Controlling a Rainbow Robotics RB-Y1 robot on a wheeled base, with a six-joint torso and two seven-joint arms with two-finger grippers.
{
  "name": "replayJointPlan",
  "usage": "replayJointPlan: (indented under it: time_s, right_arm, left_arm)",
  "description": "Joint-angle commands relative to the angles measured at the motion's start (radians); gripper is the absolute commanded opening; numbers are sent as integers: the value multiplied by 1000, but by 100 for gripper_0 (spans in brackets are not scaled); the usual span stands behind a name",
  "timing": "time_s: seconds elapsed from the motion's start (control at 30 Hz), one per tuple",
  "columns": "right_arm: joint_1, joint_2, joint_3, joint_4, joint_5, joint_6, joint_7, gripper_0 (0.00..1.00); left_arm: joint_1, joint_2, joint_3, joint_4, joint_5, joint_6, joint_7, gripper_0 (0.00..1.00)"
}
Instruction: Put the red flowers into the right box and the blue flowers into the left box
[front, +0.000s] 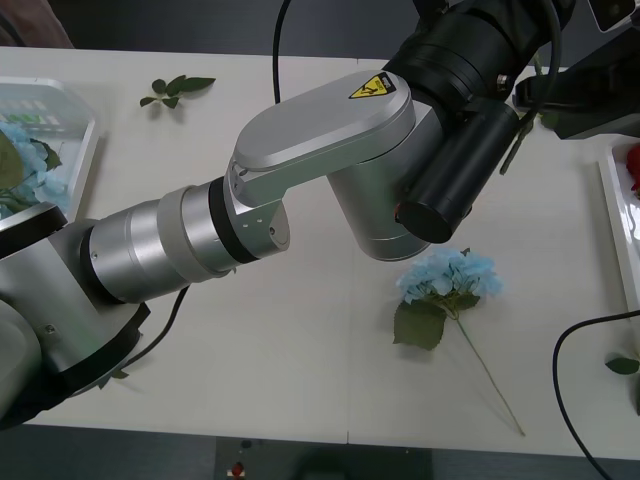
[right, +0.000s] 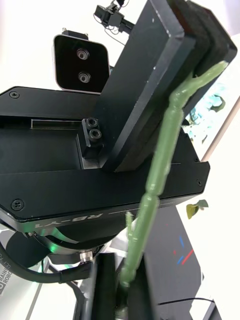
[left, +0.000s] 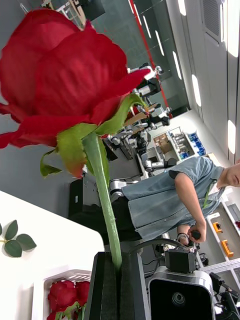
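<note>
Your left arm reaches across the counter (front: 300, 400) from the left side toward the far right, where it meets the right arm. Your left gripper (left: 114, 287) has its black fingers closed tight on the green stem of a red rose (left: 65, 70), and the bud stands well above the fingers with its sepals curling down. In the right wrist view you see the same stem (right: 160, 165) running from the left gripper's padded fingers down into your right gripper (right: 122, 292). Its own fingers sit close on either side of the stem, so both grippers have hold of the one flower, in the air above the far right part of the counter.

The right box (front: 612, 215) lies at the counter's right edge, beside the two grippers, and other red flowers (left: 62, 295) already lie in it. The left box (front: 75, 150) is at the far left with blue flowers (front: 25, 165) inside. One blue flower (front: 450, 278) lies on the open counter near the front, between the boxes, with its stem pointing toward you and to the right. A loose leaf sprig (front: 175, 90) rests near the far edge, just beside the left box.
</note>
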Motion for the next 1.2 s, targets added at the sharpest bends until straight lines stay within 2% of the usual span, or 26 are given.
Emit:
replayJointPlan:
  time_s: [0.03,0.3,0.33,0.37,0.4,0.43,0.87,1.2]
  right_arm:
    - [-26,0,8,-14,-14,-10,-48,0]
    - [-26,0,4,-13,-15,-8,-55,0]
    - [-26,0,4,-13,-14,-10,-55,0]
    - [-24,0,3,-14,-14,-10,-55,0]
    - [-24,0,3,-14,-15,-10,-55,0]
    - [-24,0,3,-14,-14,-10,-57,0]
    - [-17,-33,-14,-13,-9,-8,-58,0]
    - [54,-148,-54,-13,23,-8,-61,0]
  left_arm:
    - [-16,-19,5,-11,-13,1,-13,0]
    - [-16,-19,4,-13,-14,1,-13,1]
    - [-16,-19,4,-13,-14,1,-13,21]
    - [-16,-19,4,-13,-14,1,-13,71]
    - [-16,-19,4,-13,-14,1,-13,89]
    - [-16,-21,4,-13,-14,0,-13,98]
    - [-16,-22,4,-13,-21,0,-13,100]
    - [-16,-14,22,-13,-13,-29,-11,100]
